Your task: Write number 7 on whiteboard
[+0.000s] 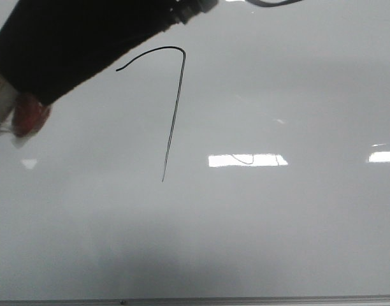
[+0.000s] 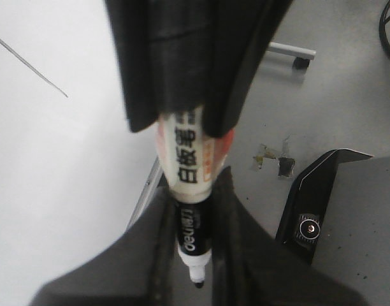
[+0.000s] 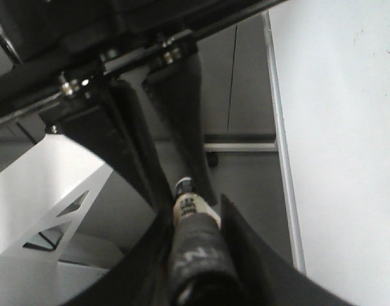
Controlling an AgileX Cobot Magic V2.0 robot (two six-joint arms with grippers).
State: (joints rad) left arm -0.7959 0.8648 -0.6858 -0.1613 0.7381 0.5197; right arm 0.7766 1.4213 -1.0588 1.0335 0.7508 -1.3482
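The number 7 (image 1: 176, 102) is a thin black line on the whiteboard (image 1: 278, 223), with a curved top and a long slanted downstroke. My left gripper (image 2: 196, 255) is shut on a white and black marker (image 2: 188, 159) with its tip bare. In the front view the left arm's black bulk (image 1: 67, 44) and the marker's orange-labelled part (image 1: 29, 115) sit left of the 7, off the line. The end of the downstroke (image 2: 29, 64) shows in the left wrist view. My right gripper (image 3: 195, 255) is partly open around a dark pen-like object (image 3: 194, 245) with a pale labelled end, beside the board (image 3: 348, 127).
A thin grey metal strip (image 1: 246, 300) edges the board at the front. Bright glare patches (image 1: 247, 160) lie right of the 7. A black bracket (image 2: 316, 204) and a wheeled leg (image 2: 290, 51) stand on the grey floor. A white metal frame (image 3: 42, 210) is near the right gripper.
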